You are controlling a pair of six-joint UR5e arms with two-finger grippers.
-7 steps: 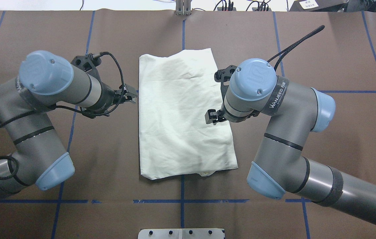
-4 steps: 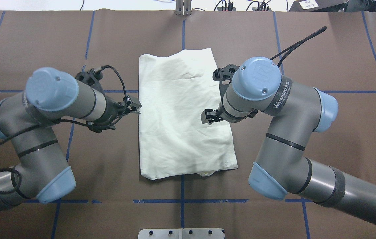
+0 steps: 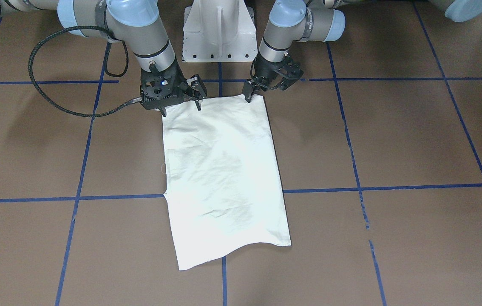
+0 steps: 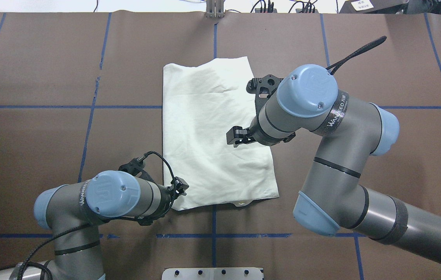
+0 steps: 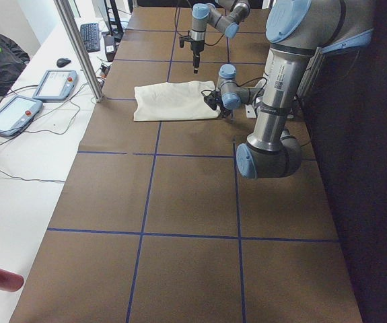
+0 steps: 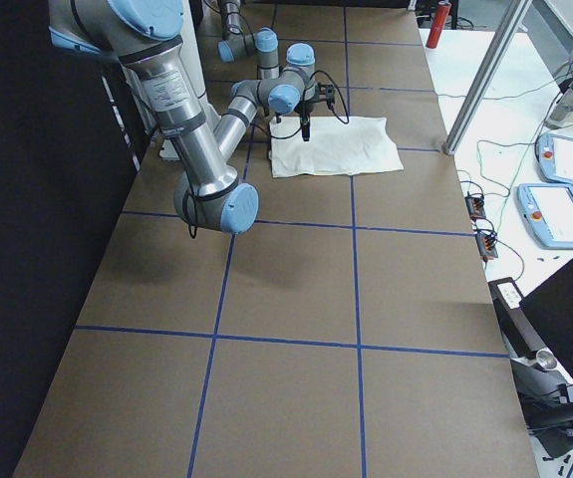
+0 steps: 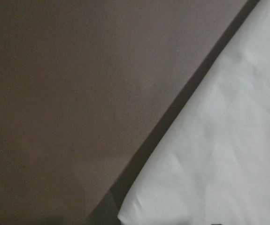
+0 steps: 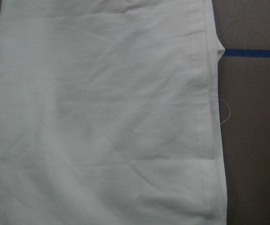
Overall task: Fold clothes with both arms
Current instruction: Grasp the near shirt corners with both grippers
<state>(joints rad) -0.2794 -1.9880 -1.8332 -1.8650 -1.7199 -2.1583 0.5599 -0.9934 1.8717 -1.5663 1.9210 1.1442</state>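
**Front view:** The shirt (image 3: 224, 170) lies flat on the brown desk (image 3: 394, 140). It is folded into a long shape with a plain white side up. The right hand (image 3: 180, 108) is at the robot's end of the shirt, and its fingers are spread wide apart. The left hand (image 3: 251, 94) is just beside the other corner at that end. It is open.

**Overhead view:** The shirt (image 4: 209, 136) is in the middle of the desk (image 4: 49, 58). The right hand (image 4: 236, 137) hangs over the shirt's right side. The left hand (image 4: 179, 187) is low, by the shirt's near left corner.

**Left side view:** The near arm's left hand (image 5: 212, 101) is right at the shirt's (image 5: 173, 101) end. The far right hand (image 5: 194, 64) points straight down.

**Right side view:** The right hand (image 6: 306, 127) points down at the shirt (image 6: 336, 147).

**Left wrist view:** A slanted edge of the shirt (image 7: 219, 154) is very close, with brown desk beside it.

**Right wrist view:** The shirt (image 8: 106, 117) fills the view, a bit wrinkled, with a sewn hem on one side.
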